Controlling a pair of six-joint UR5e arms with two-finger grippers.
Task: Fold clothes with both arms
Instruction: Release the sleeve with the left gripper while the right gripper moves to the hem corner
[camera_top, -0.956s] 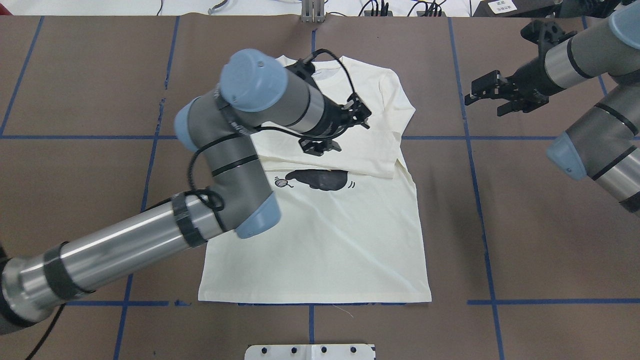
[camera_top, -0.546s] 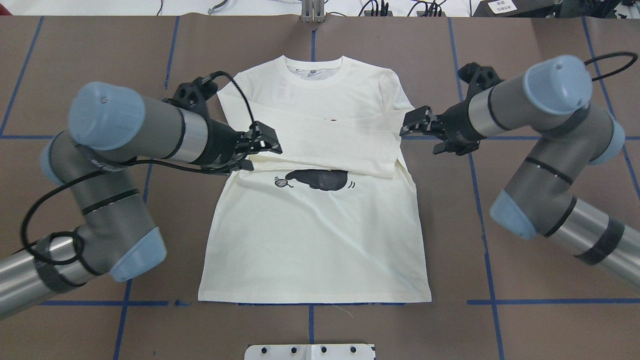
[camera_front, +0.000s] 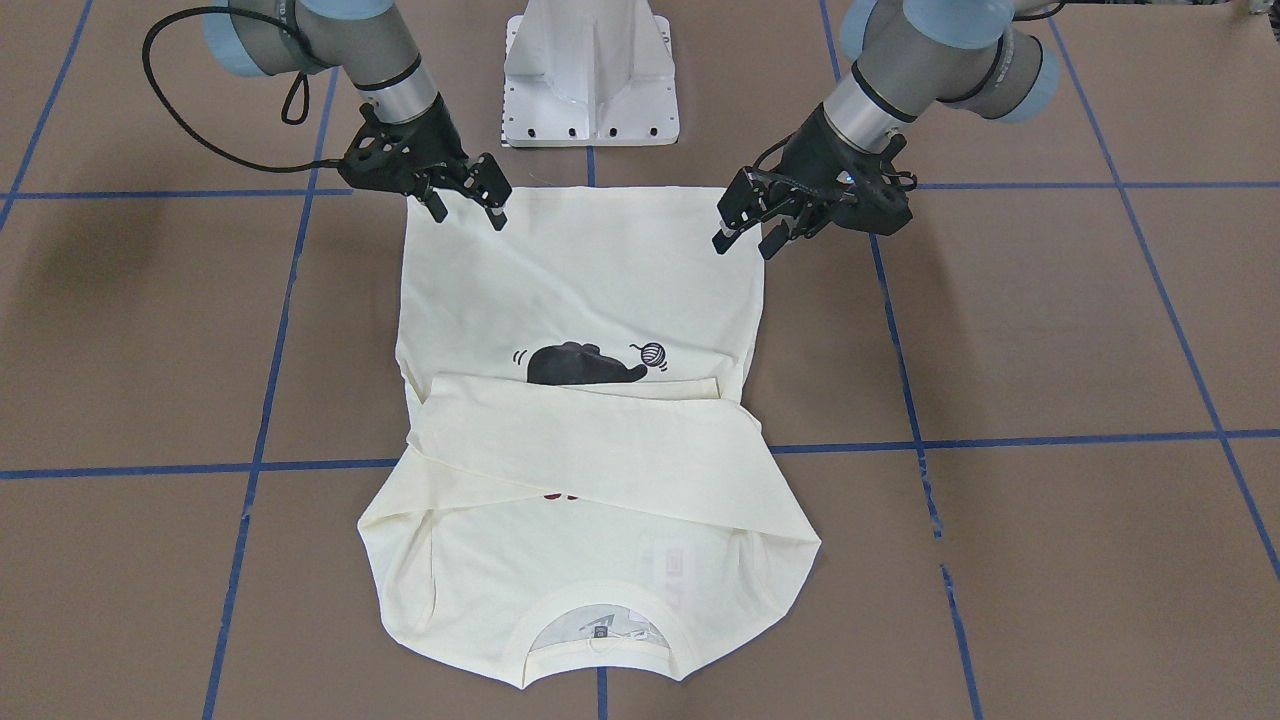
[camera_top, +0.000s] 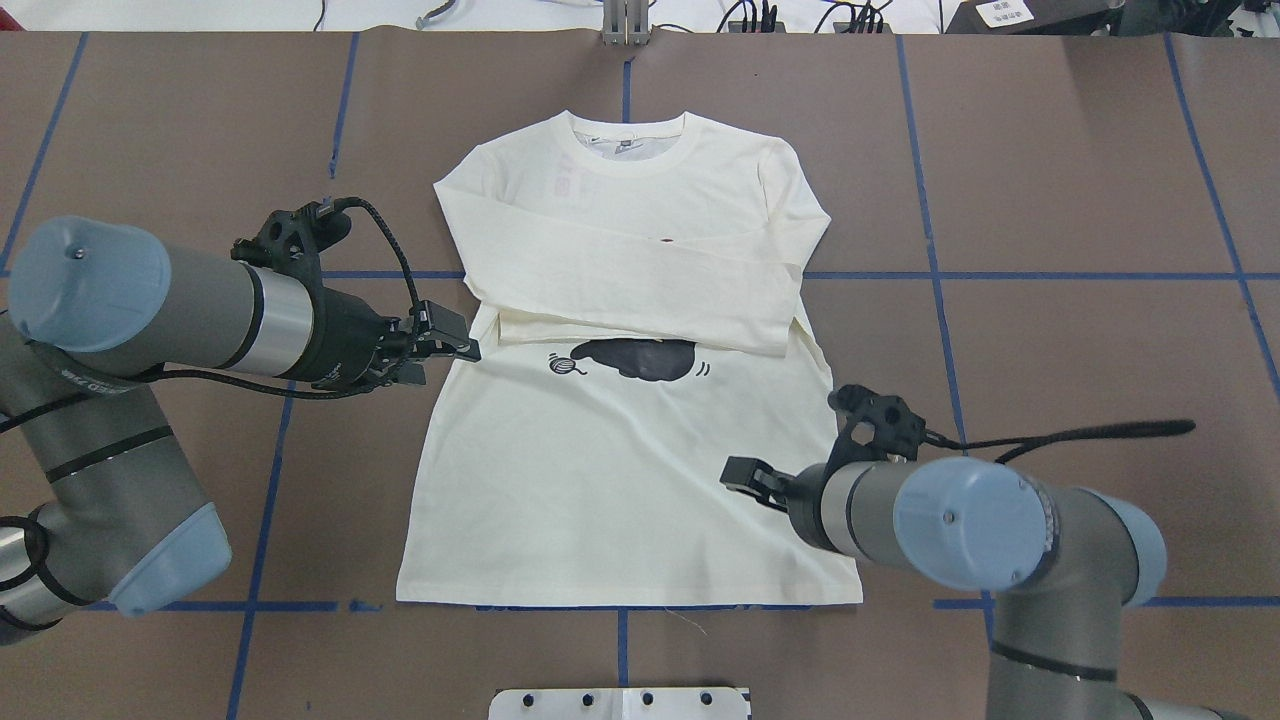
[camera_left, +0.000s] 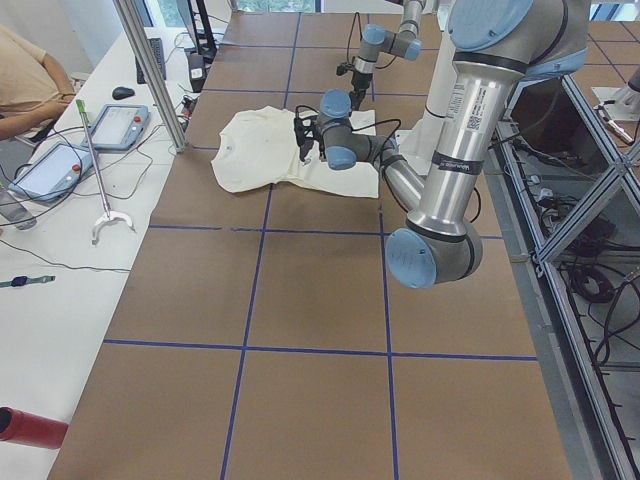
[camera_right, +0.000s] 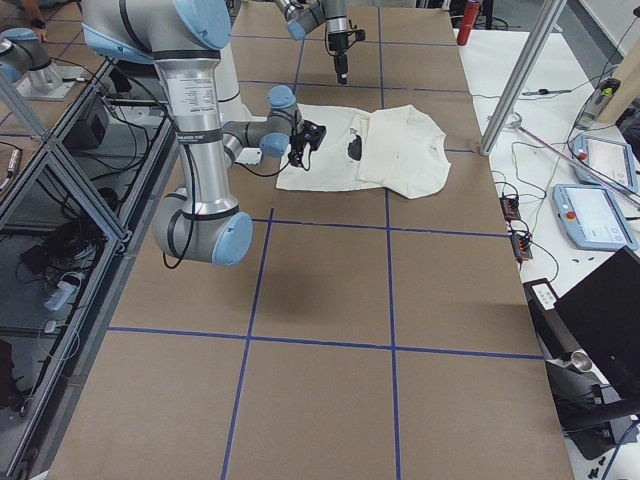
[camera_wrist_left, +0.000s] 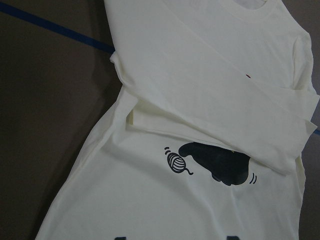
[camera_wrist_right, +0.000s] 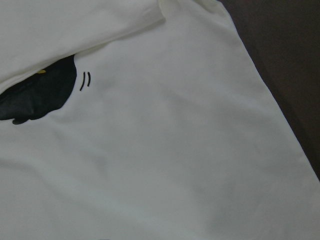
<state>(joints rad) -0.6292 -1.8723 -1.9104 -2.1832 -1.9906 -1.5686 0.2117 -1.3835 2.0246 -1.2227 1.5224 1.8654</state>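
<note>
matte brown table (camera_top: 1100, 400); soft, faintly creased cream shirt (camera_top: 640, 490).

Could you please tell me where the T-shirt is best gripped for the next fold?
Probably the T-shirt by its two hem corners, coming from the robot's side: the sleeves already lie folded across the chest, and the hem lies flat.

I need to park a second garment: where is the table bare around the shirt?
Bare: the far right table squares beside the T-shirt, and the far left squares. Crowded: the left gripper at the shirt's left edge, the right gripper over its lower right, and the white pedestal base near the hem.
</note>
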